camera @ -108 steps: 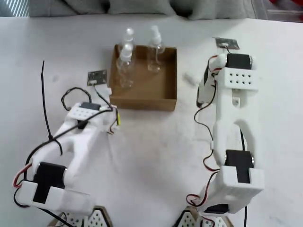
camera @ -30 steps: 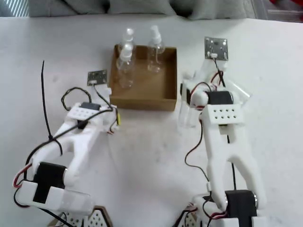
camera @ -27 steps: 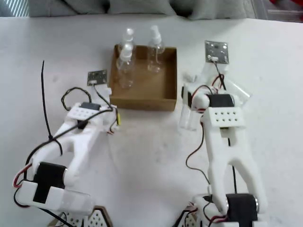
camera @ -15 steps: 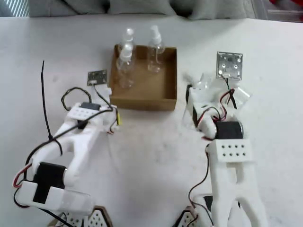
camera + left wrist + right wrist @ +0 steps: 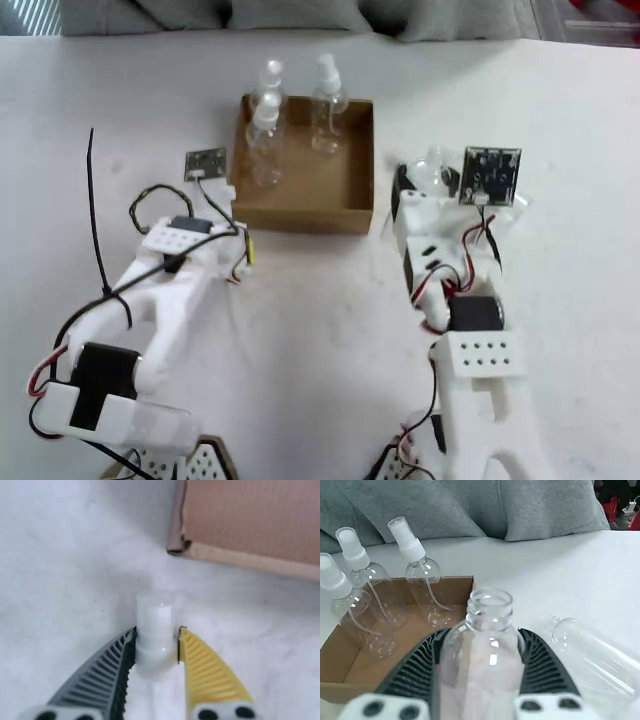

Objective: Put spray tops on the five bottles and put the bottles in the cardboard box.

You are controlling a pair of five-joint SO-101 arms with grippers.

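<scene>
Clear uncapped bottle [image 5: 487,625] upright in right tool [image 5: 481,635]; white spray top [image 5: 155,617] in left tool [image 5: 156,631].
Right tool's jaws are clamped on the bottle's body, just beside the cardboard box [image 5: 300,216]. Left tool's grey and yellow jaws pinch the spray top near a box corner, over the worktop [image 5: 310,330]. Three capped bottles [image 5: 422,580] stand in the box; a second open bottle [image 5: 592,647] lies on the worktop.
</scene>
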